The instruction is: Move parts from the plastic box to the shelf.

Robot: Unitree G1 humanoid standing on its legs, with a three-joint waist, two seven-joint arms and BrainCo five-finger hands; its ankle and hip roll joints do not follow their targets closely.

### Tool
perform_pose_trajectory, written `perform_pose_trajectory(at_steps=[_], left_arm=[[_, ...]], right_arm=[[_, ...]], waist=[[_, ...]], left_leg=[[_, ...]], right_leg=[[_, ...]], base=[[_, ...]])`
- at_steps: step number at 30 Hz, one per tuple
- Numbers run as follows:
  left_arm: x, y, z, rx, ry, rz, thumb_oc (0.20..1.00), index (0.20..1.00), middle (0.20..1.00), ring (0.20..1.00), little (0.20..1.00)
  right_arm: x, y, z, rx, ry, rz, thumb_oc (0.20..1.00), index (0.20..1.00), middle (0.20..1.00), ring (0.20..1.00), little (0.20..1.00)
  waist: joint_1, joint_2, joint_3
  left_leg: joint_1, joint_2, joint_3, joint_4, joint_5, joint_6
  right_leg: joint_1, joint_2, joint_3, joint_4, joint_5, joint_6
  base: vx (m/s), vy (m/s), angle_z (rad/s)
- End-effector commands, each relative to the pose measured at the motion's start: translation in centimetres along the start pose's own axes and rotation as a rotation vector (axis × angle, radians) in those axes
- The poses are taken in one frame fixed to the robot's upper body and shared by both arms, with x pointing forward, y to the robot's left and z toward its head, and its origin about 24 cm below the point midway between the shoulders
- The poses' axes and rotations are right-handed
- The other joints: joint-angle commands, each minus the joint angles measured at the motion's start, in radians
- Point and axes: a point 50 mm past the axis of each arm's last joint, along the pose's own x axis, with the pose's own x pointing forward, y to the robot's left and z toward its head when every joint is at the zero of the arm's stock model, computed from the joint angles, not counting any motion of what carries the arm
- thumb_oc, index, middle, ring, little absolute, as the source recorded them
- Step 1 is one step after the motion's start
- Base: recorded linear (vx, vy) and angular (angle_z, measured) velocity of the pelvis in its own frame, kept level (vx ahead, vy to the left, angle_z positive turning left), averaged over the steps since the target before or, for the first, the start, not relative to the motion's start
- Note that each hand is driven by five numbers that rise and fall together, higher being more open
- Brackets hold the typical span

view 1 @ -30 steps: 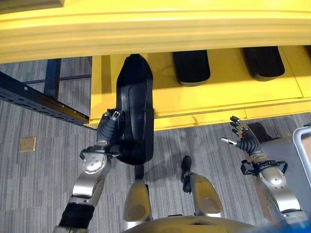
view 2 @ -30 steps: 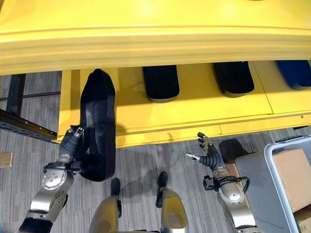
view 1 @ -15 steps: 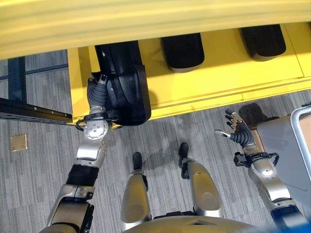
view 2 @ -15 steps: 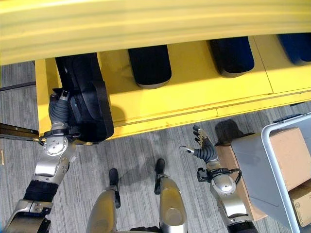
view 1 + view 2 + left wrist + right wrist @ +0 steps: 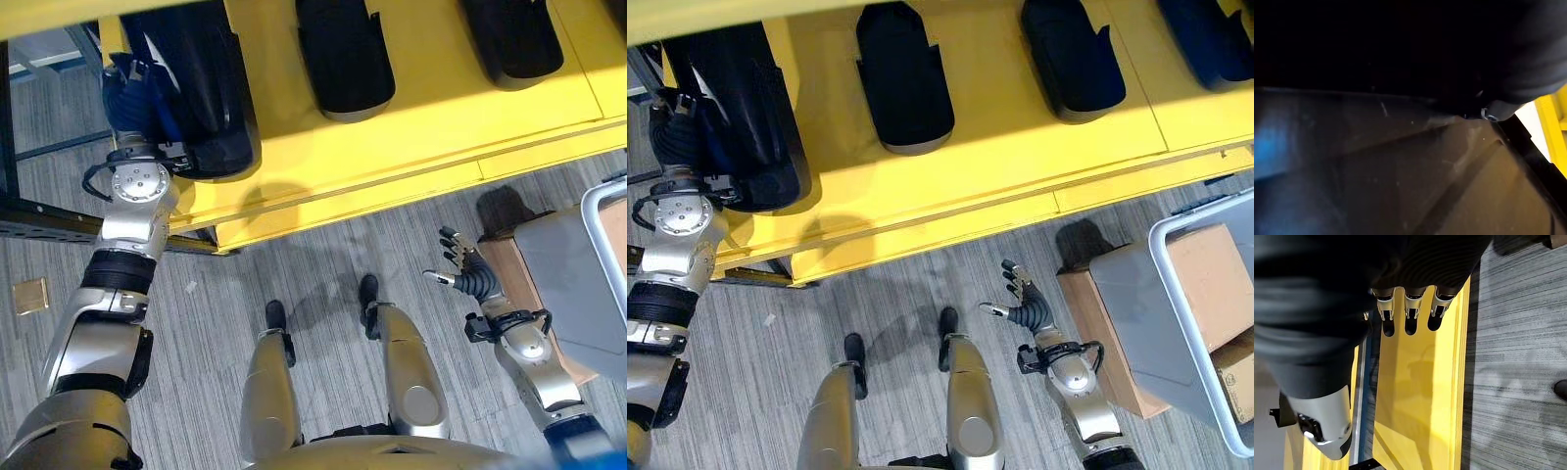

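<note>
My left hand [image 5: 137,93] is up at the left end of the yellow shelf [image 5: 431,108], pressed against the big black part [image 5: 196,78] that lies there on the shelf surface. The fingers are against the black part, and they grip it. In my left wrist view I see mostly the dark surface of this part, very near. To the right of it, on the same shelf, lie two more black parts [image 5: 343,54], apart from each other. My right hand [image 5: 465,279] hangs low over the grey carpet floor [image 5: 323,264], fingers spread and holding nothing. Just beside it on the right stands the plastic box [image 5: 1205,323], with cardboard boxes [image 5: 1205,284] inside.
</note>
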Motion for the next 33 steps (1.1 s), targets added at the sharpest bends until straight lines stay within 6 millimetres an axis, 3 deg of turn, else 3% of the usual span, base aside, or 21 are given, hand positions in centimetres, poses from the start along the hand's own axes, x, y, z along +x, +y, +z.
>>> perform_pose_trajectory(at_steps=[1, 7, 14, 17, 24, 33], left_arm=[[1.2, 2.0, 2.0, -0.080, -0.070, 0.060, 0.200, 0.200, 0.200, 0.200, 0.200], [1.8, 4.1, 1.2, -0.050, -0.008, 0.141, 0.200, 0.200, 0.200, 0.200, 0.200], [1.6, 4.0, -0.1, -0.142, 0.061, 0.180, 0.200, 0.200, 0.200, 0.200, 0.200], [1.5, 4.3, -0.7, -0.096, 0.084, 0.192, 0.200, 0.200, 0.200, 0.200, 0.200], [1.9, 4.3, -0.2, -0.049, 0.073, 0.187, 0.200, 0.200, 0.200, 0.200, 0.200], [3.4, 3.9, 2.2, -0.037, 0.020, 0.182, 0.200, 0.200, 0.200, 0.200, 0.200]], right_arm=[[-0.3, -0.3, 1.5, -0.001, -0.079, 0.012, 1.000, 1.000, 1.000, 1.000, 1.000], [-0.3, -0.3, 1.6, 0.022, -0.083, 0.001, 1.000, 1.000, 1.000, 1.000, 1.000], [-0.4, -0.1, 1.1, 0.036, -0.056, -0.014, 1.000, 1.000, 1.000, 1.000, 1.000], [-0.2, -0.2, 1.3, 0.038, -0.066, -0.023, 1.000, 1.000, 1.000, 1.000, 1.000], [-0.1, -0.1, 1.5, 0.051, -0.077, -0.030, 1.000, 1.000, 1.000, 1.000, 1.000], [-0.4, 0.0, 1.3, 0.049, -0.065, -0.006, 1.000, 1.000, 1.000, 1.000, 1.000]], waist=[[-0.008, 0.008, -0.048], [-0.004, 0.008, -0.036], [0.003, -0.006, -0.037], [0.003, -0.014, -0.039], [-0.001, -0.020, -0.042], [-0.015, -0.016, -0.055]], left_leg=[[-0.019, 0.043, 0.024, 0.075, -0.040, -0.003], [-0.101, 0.028, 0.011, 0.152, -0.070, 0.014], [-0.134, 0.021, -0.001, 0.157, -0.074, 0.023], [-0.146, 0.023, 0.001, 0.154, -0.075, 0.025], [-0.151, 0.028, 0.010, 0.141, -0.073, 0.029], [-0.165, 0.029, 0.023, 0.141, -0.079, 0.030]], right_leg=[[0.026, -0.080, 0.055, 0.025, -0.016, 0.116], [-0.042, -0.090, 0.068, 0.087, -0.045, 0.105], [-0.062, -0.089, 0.063, 0.091, -0.054, 0.099], [-0.065, -0.085, 0.056, 0.075, -0.046, 0.101], [-0.077, -0.072, 0.064, 0.044, -0.029, 0.107], [-0.098, -0.066, 0.076, 0.034, -0.022, 0.111]], base=[[-0.03, 0.035, -0.02], [-0.02, 0.036, 0.07], [0.02, 0.005, 0.07], [0.04, 0.029, 0.03], [0.01, 0.017, -0.04], [0.01, 0.022, -0.06]])
